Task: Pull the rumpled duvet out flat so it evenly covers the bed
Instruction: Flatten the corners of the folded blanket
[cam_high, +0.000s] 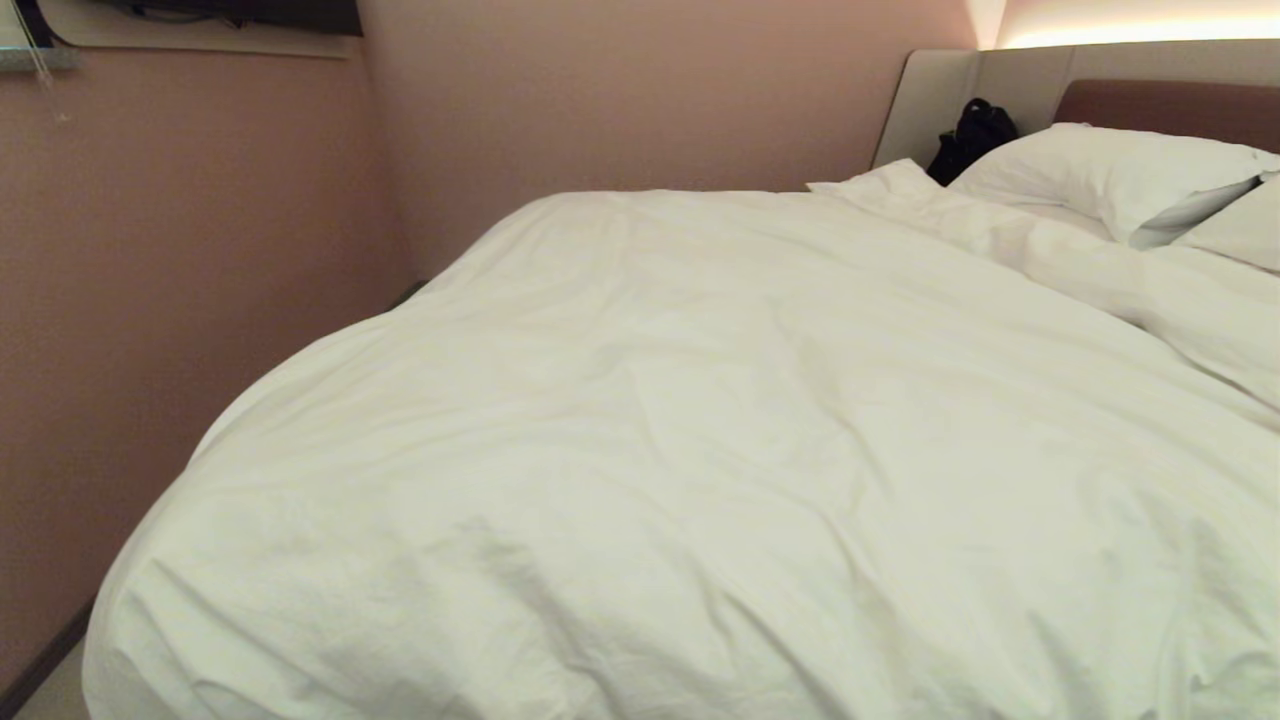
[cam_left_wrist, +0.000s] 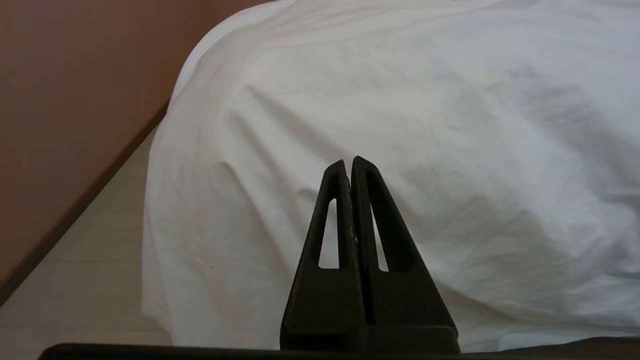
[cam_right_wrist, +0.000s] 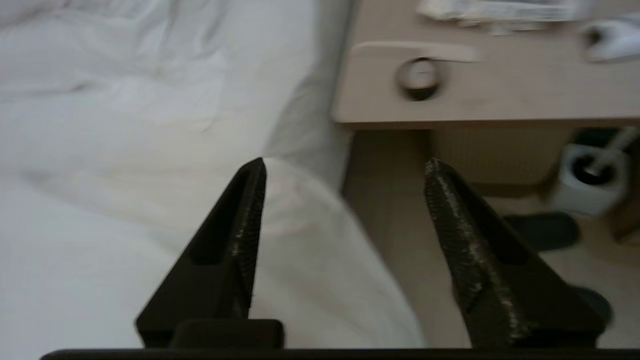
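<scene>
Right gripper (cam_right_wrist: 345, 167) with its two dark fingers spread wide apart and nothing between them, poised above the side edge of the duvet (cam_right_wrist: 125, 165) where the white cloth falls toward the floor beside a beige bedside table (cam_right_wrist: 500, 90). Left gripper (cam_left_wrist: 349, 165) with fingers pressed together, empty, facing the duvet's draped corner near the pink wall. In the head view the duvet (cam_high: 700, 430) lies spread and creased over the bed (cam_high: 1170, 105), reaching up to the pillows (cam_high: 1110, 170) at the padded headboard; neither arm appears there
</scene>
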